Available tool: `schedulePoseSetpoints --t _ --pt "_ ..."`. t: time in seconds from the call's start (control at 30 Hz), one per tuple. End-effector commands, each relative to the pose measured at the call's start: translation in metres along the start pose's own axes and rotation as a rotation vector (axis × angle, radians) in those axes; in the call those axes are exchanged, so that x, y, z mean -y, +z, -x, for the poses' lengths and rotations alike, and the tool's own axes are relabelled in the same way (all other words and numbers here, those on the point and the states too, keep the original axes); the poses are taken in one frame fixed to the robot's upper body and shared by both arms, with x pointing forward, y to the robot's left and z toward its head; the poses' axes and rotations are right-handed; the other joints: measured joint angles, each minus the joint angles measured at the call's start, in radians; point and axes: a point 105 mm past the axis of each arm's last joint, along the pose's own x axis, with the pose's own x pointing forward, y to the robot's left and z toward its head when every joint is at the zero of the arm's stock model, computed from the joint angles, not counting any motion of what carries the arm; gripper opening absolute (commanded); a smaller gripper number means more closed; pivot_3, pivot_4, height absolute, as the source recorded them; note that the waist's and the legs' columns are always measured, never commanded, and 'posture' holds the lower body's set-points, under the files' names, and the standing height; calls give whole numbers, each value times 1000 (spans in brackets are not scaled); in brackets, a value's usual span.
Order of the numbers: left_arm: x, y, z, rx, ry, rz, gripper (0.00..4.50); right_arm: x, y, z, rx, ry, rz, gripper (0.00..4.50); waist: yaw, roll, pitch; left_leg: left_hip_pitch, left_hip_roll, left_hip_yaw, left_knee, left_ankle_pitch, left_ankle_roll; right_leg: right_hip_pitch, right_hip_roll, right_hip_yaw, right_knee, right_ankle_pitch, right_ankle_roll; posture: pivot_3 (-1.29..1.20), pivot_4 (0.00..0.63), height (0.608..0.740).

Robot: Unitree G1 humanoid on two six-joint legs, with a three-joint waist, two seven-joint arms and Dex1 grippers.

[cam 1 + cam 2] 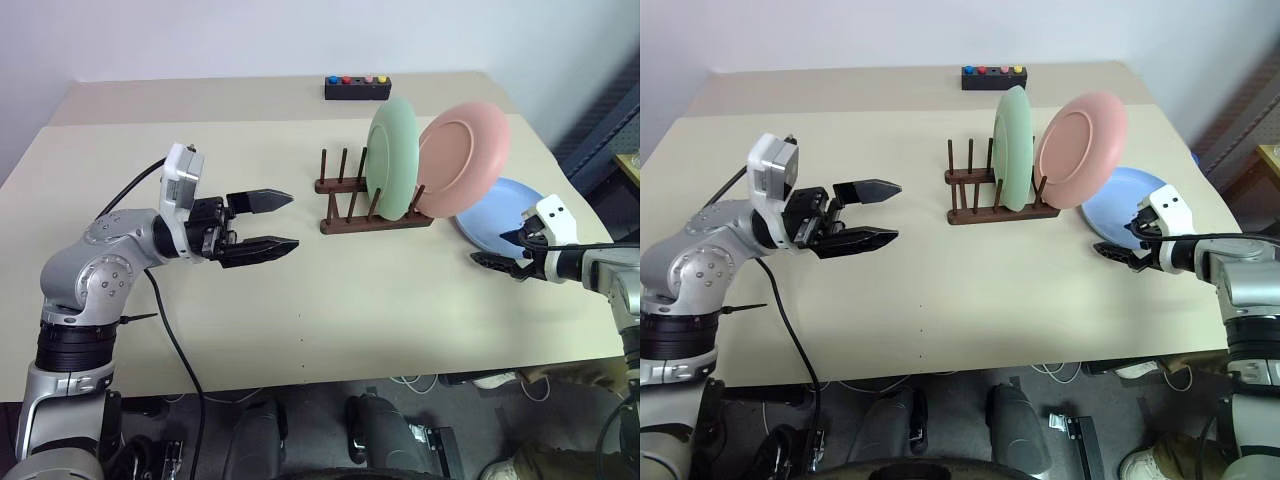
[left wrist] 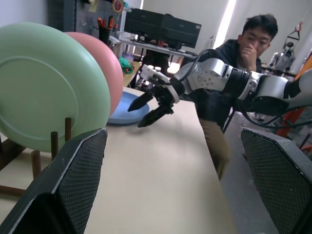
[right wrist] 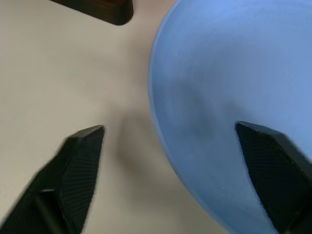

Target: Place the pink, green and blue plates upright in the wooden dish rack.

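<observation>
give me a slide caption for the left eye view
Green plate and pink plate stand in the wooden dish rack; right end effector reaches the flat blue plate.

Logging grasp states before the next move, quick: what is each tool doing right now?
Left tool: open, holding nothing.
Right tool: open, straddling the blue plate's rim, not gripping it.

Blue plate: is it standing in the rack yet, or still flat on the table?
Flat on the table. The blue plate lies beside the wooden dish rack, while the green plate and pink plate stand in it.
</observation>
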Motion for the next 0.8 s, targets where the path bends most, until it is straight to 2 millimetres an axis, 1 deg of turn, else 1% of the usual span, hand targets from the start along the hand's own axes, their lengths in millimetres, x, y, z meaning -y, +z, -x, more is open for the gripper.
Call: schedulePoseSetpoints --t 0.03,0.1,0.2,0.23,0.4,0.53,0.67,0.73,0.8 --pt "6 6 -4 -1 -17 -61 4500 5 -2 -1 -19 -16 6 2770 0 0 0 0 0 0 0 0 0 0 0 0 0 0 0 0 150 740" --pt "6 5 -4 -2 -15 -65 4500 10 -7 -2 -42 -43 19 1805 0 0 0 0 0 0 0 0 0 0 0 0 0 0 0 0 150 740" --pt "6 5 -4 -8 -12 -73 4500 10 -8 -4 -53 -37 23 295 -2 0 0 0 0 0 1 0 0 0 0 0 0 0 0 0 150 740" --pt "6 5 -4 -9 -10 -74 4500 10 -7 -4 -51 -31 23 24 -1 0 0 0 0 0 1 0 0 0 0 0 0 0 0 0 150 740" --pt "5 4 -2 -12 6 -82 4500 15 -1 2 -44 -49 38 24 2 -1 -1 0 0 0 1 0 0 1 0 0 0 0 0 0 150 740" --pt "4 4 -2 -9 15 -83 4500 24 7 9 -16 -95 31 24 2 -1 -1 0 0 0 1 0 0 1 0 0 0 0 0 0 150 740" --pt "2 3 -3 -5 21 -86 4500 48 25 19 63 -244 2 24 2 -1 -1 0 0 0 1 0 0 1 -1 0 0 0 0 0 150 740" --pt "2 3 -3 -3 21 -87 4500 54 32 22 93 -281 -13 24 1 -1 -1 0 0 0 1 0 0 1 -1 0 0 0 0 0 150 740" --pt "1 4 -3 -1 21 -91 4500 59 47 26 164 -313 -37 24 0 -1 -1 0 0 0 1 0 0 1 0 0 0 0 0 0 150 740"
